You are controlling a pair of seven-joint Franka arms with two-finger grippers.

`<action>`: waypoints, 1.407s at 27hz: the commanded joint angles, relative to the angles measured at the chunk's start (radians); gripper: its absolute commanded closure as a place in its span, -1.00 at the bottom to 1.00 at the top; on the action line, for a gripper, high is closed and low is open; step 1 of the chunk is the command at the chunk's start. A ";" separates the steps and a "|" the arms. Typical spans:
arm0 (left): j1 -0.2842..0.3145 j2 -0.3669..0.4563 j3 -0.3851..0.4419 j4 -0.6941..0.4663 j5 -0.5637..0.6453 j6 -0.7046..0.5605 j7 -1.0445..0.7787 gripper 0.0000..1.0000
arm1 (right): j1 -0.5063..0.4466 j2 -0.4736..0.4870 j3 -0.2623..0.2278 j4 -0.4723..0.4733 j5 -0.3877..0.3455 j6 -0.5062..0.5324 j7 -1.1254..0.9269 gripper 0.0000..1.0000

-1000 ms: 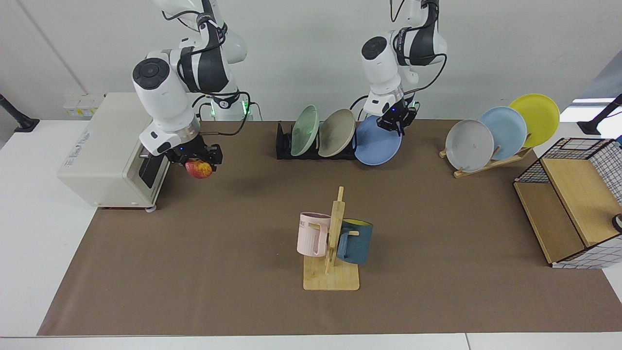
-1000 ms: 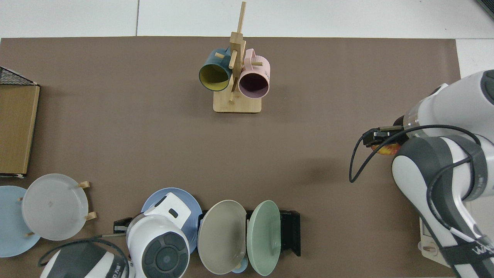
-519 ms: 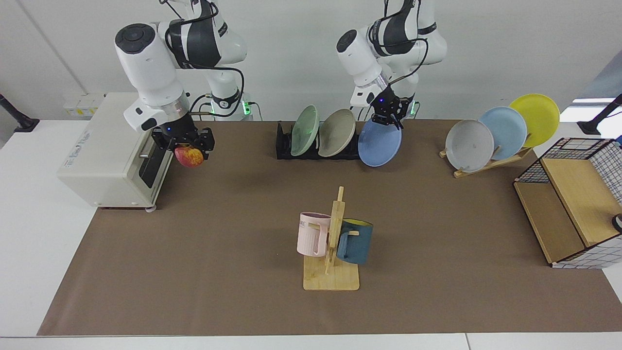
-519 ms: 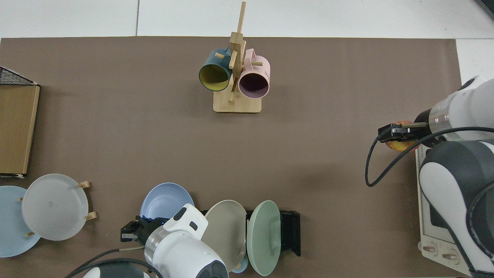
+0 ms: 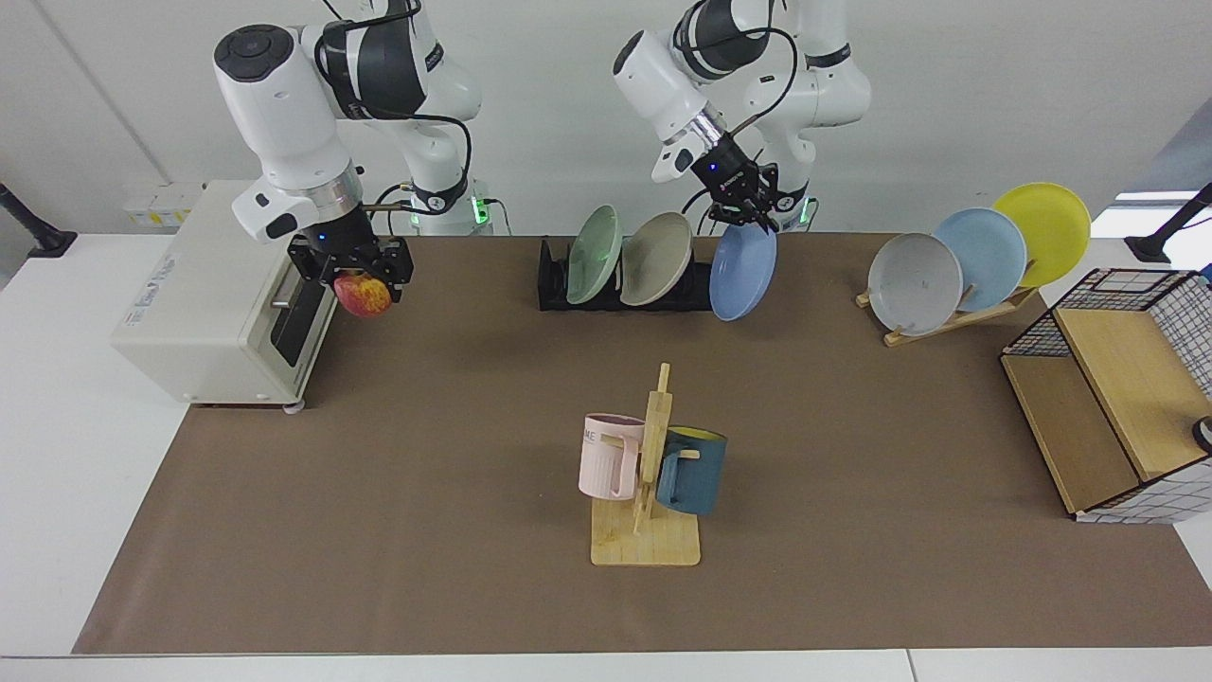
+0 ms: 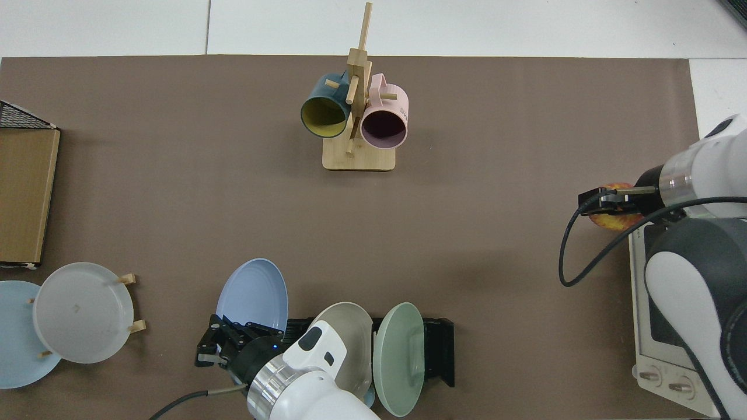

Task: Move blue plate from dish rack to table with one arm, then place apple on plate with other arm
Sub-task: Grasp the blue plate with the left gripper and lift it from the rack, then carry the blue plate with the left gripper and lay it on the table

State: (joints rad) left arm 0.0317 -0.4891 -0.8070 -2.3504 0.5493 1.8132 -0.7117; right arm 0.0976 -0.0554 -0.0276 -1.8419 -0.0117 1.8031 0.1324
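Blue plate (image 5: pixel 742 273) lifted off rack by left end effector (image 5: pixel 748 210); right end effector (image 5: pixel 352 272) grips apple (image 5: pixel 364 296).

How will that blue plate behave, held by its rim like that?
Probably stiff: the blue plate keeps its round shape with the left pincer gripping only its top edge. Its glossy surface looks slippery, so it may swing or slip in that pinch. Set down on edge it could roll or topple, so it likely needs laying flat on the table.

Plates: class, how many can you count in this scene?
6: green plate and beige plate in the dish rack; blue plate under the left end effector; grey, pale blue, yellow on the wooden stand.
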 commanded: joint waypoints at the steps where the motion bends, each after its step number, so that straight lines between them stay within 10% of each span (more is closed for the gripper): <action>1: 0.030 0.023 -0.009 0.052 0.115 -0.015 -0.014 1.00 | -0.012 -0.011 0.005 0.001 0.003 -0.018 -0.010 1.00; 5: 0.134 0.130 -0.011 0.149 0.139 0.040 -0.096 1.00 | -0.012 -0.012 0.005 0.000 0.003 -0.027 -0.008 1.00; 12: 0.119 0.403 0.067 0.353 0.110 0.070 -0.288 1.00 | -0.012 -0.014 0.006 0.000 0.004 -0.028 -0.008 1.00; 23: 0.126 0.489 0.115 0.292 -0.330 0.503 -0.313 1.00 | -0.018 -0.018 0.006 -0.008 0.004 -0.028 -0.010 1.00; 38: 0.111 0.641 0.115 0.169 -0.338 0.713 -0.298 1.00 | -0.018 -0.021 0.006 -0.013 0.004 -0.028 -0.008 1.00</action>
State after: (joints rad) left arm 0.1553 0.1609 -0.7004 -2.1401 0.2227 2.4708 -1.0084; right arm 0.0940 -0.0555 -0.0287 -1.8426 -0.0118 1.7901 0.1324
